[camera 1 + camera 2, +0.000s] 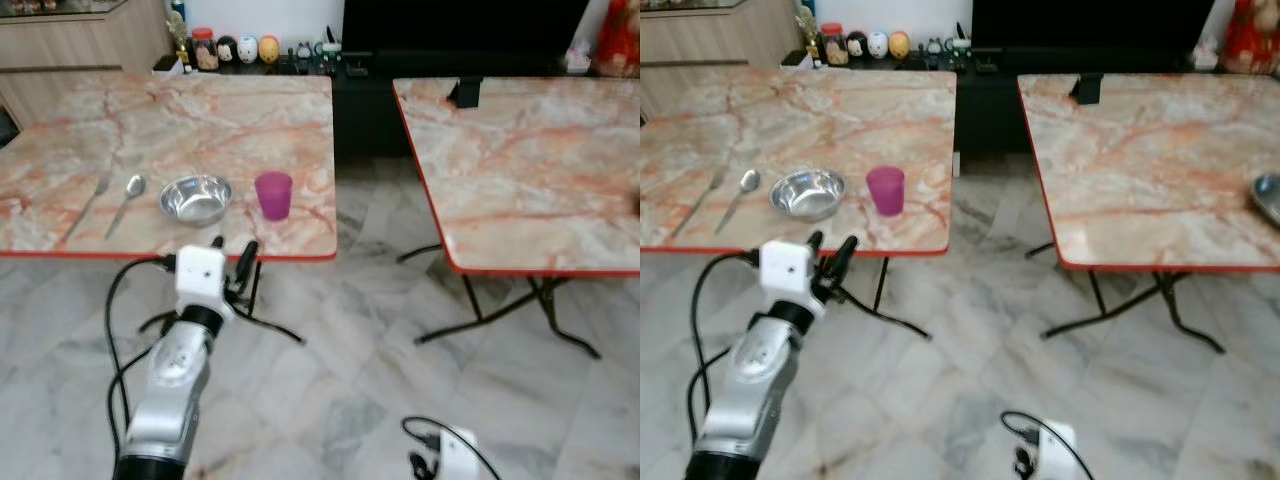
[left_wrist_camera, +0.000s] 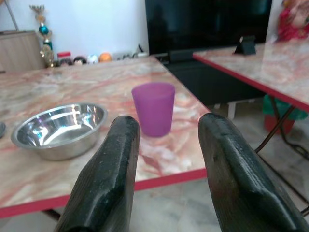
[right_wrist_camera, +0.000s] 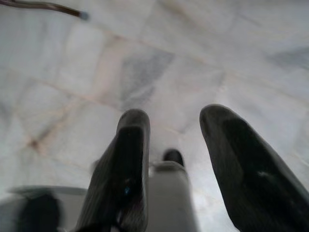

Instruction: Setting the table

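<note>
The place setting on the left tabletop (image 1: 120,120) looks nearly laid: a fork (image 1: 92,200) lies farthest from the purple cup (image 1: 273,194), then a spoon (image 1: 128,200), then a steel bowl (image 1: 196,198) just beside the cup. All four sit in a row near the tabletop's red front edge, none touching another as far as I can tell.

The step in hand appears to be either an approach to the cup or a pause with the pieces already placed; the pictures alone do not settle which. The left gripper (image 1: 232,256) hangs just off the front edge, in front of the cup and somewhat above tabletop height. In the left wrist view the cup sits in the gap between its two black fingers (image 2: 113,164), with the bowl off to one side. If the cup is to be shifted, the next move calls for a reach forward and down over the edge, keeping clear of the bowl.

The left gripper is open and holds nothing, touching nothing. The right gripper (image 3: 174,159) hangs idle, pointing down at the marble floor (image 3: 72,96), its fingers spread and empty.

A second tabletop (image 1: 520,160) stands well apart from the cup, across a gap of floor, with a small dark object (image 1: 465,92) near its back edge.
</note>
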Tool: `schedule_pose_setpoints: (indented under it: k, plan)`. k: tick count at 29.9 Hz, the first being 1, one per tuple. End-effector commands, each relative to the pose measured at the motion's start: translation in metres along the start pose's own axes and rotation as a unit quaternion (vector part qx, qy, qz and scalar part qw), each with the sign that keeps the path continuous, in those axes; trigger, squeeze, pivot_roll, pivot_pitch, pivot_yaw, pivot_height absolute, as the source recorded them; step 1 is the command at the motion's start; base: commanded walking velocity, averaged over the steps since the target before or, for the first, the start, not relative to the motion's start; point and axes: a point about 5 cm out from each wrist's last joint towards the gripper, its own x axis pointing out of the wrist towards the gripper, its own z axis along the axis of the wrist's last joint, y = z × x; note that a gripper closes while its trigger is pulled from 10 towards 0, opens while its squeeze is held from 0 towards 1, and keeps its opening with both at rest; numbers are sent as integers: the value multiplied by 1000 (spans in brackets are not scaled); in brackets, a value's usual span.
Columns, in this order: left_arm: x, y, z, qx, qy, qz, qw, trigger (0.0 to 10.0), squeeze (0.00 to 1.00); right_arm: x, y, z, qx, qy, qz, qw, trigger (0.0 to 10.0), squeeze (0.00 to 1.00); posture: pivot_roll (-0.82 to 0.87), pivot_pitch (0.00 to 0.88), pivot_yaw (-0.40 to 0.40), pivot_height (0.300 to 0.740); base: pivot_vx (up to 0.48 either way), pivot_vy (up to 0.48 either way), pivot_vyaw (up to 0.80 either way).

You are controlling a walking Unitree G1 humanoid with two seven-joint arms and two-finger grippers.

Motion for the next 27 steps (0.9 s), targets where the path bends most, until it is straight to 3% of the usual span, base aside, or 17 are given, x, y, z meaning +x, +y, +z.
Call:
schedule_pose_setpoints:
  k: [1, 19, 27]
  plan:
    - [-1, 6, 4, 7, -4, 7, 1000, 10000, 0, 1, 7, 2, -1, -4, 8, 1000, 10000, 0, 37, 0, -28, 740, 0, 334, 0]
    - [0, 7, 4, 7, -6, 7, 1000, 10000, 0, 1, 4, 2, -2, -2, 7, 1000, 10000, 0, 39, 0, -21, 740, 0, 330, 0]
    - [1, 3, 5, -5, -13, -5, 1000, 10000, 0, 1, 5, 2, -2, -2, 10, 1000, 10000, 0, 44, 0, -22, 740, 0, 0, 0]
